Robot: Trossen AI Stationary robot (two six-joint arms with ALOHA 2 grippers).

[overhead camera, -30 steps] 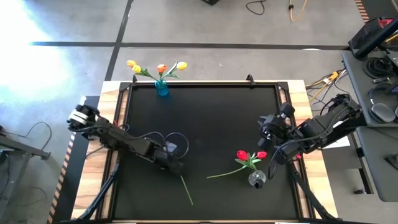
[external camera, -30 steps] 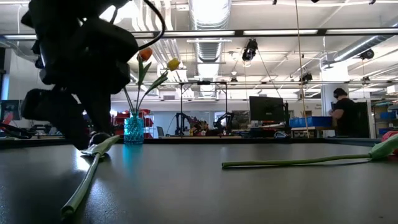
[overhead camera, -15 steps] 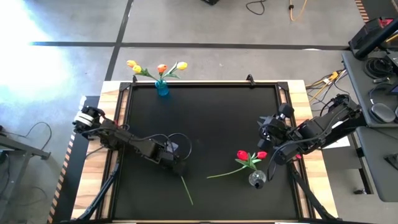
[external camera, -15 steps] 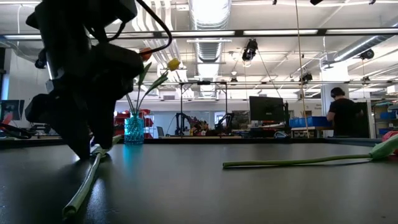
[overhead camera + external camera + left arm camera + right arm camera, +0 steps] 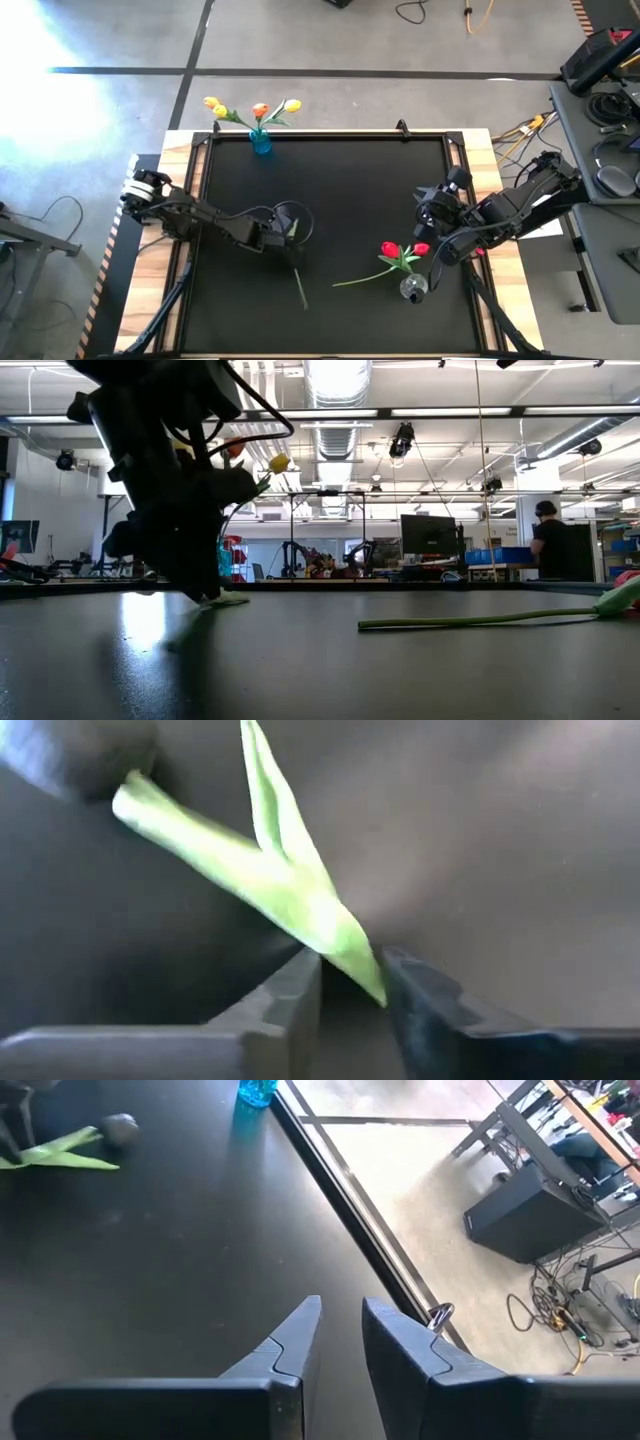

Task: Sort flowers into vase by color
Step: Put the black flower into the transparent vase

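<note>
Left hand had its two fingers pinched on a green tulip stem, low over the black worktop, well in front of the blue vase. Right hand waited nearly closed, empty, near the clear vase of red tulips.

Strong light washes the floor pale beyond the far left corner of the black worktop, which stays matte and evenly lit. From table height, ceiling strip lights glare above it and throw a soft sheen beside the dark, backlit left arm. The green stem is smeared with blur.
</note>
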